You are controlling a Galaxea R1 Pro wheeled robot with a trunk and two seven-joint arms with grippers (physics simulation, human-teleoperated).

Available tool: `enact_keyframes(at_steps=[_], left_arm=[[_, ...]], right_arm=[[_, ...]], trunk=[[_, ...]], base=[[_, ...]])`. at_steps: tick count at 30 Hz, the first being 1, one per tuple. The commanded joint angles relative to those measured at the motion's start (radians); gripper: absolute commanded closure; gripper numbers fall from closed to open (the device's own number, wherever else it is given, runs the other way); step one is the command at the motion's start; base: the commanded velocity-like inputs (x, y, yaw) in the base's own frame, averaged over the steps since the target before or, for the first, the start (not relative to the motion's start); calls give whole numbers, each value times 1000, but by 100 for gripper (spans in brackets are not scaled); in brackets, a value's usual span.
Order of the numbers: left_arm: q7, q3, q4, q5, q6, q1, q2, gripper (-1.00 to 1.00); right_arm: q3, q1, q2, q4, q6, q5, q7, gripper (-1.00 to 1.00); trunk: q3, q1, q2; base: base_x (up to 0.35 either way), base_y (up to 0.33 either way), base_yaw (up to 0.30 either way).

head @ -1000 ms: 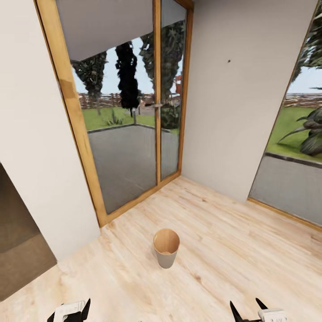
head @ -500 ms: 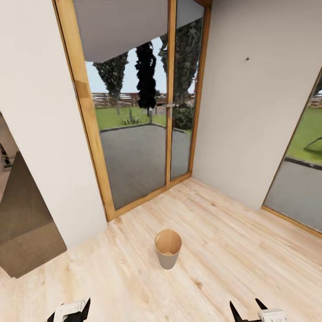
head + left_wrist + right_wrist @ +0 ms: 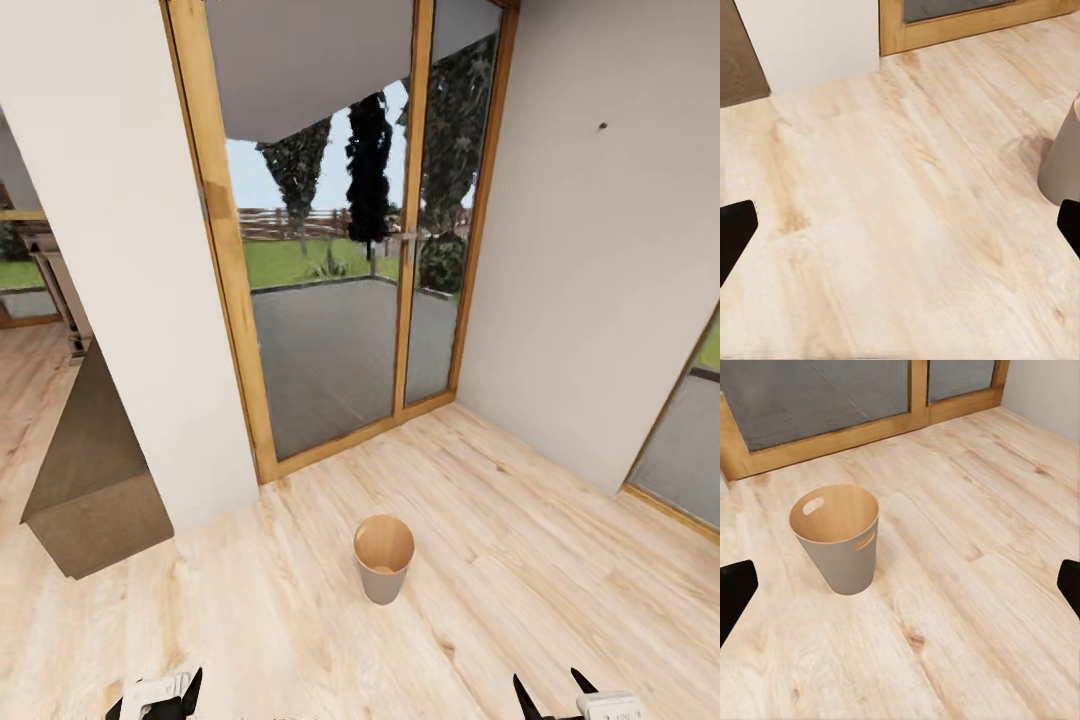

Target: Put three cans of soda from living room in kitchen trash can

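The tash can [image 3: 384, 560] stands upright on the light wood floor, grey outside and tan wood inside, with an oval handle hole near its rim. It appears again in the right wrist view [image 3: 836, 540], and its grey wall edges into the left wrist view [image 3: 1061, 161]. What shows of its inside is bare wood. Low in the head view my left gripper [image 3: 155, 700] and right gripper [image 3: 548, 695] hover open and hold nothing, both nearer to me than the bin. The cans of soda are out of view.
Wood-framed glass doors [image 3: 330, 300] stand behind the bin, opening on a terrace and garden. A white wall section [image 3: 120, 300] juts out at the left, with a dark brown counter [image 3: 90, 470] beside it. Another glass door [image 3: 690, 450] is at the right. Floor surrounds the bin.
The camera has turned left, so the whole picture has slid right, and the dark counter and a room beyond it have come into sight. Both grippers are as before.
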Motion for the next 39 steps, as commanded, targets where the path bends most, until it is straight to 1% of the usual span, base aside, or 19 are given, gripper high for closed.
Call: enact_keyframes(at_steps=[1,10,20,23,24,25,28,30,32,35,37,39], left_arm=[[0,0,0,0,0,0,0,-100],[0,0,0,0,0,0,0,-100],[-1,0,0,1,-19,1,1,-100],[-1,0,0,0,-24,1,1,-100],[-1,0,0,0,-26,1,1,-100],[-1,0,0,0,-26,1,1,-100],[-1,0,0,1,-27,1,2,-100],[-1,0,0,1,-27,1,2,-100],[-1,0,0,1,-28,1,2,-100],[-1,0,0,1,-29,1,2,-100],[-1,1,0,1,-29,1,2,-100],[-1,1,0,2,-29,1,2,-100]], right_arm=[[0,0,0,0,0,0,0,-100],[0,0,0,1,0,0,0,-100],[2,0,0,2,2,2,3,-100],[3,0,0,2,2,15,3,-100],[2,0,0,2,2,41,6,-100],[2,0,0,2,2,49,8,-100],[2,3,0,0,2,68,14,-100],[3,4,0,-3,2,72,14,-100],[9,5,1,-8,4,76,15,-100],[38,5,1,-14,9,82,11,-100],[58,1,1,-17,30,84,8,-100],[74,-3,1,-26,72,85,6,-100]], trunk=[[0,0,0],[0,0,0],[0,0,0],[0,0,0],[0,0,0],[0,0,0],[0,0,0],[0,0,0],[0,0,0],[0,0,0],[0,0,0],[0,0,0]], base=[[0,-222,248],[0,-204,213],[0,-50,37],[0,-6,4],[0,-2,2],[0,-2,1],[0,-1,1],[0,0,0],[0,0,0],[0,0,0],[0,0,0],[0,0,0]])
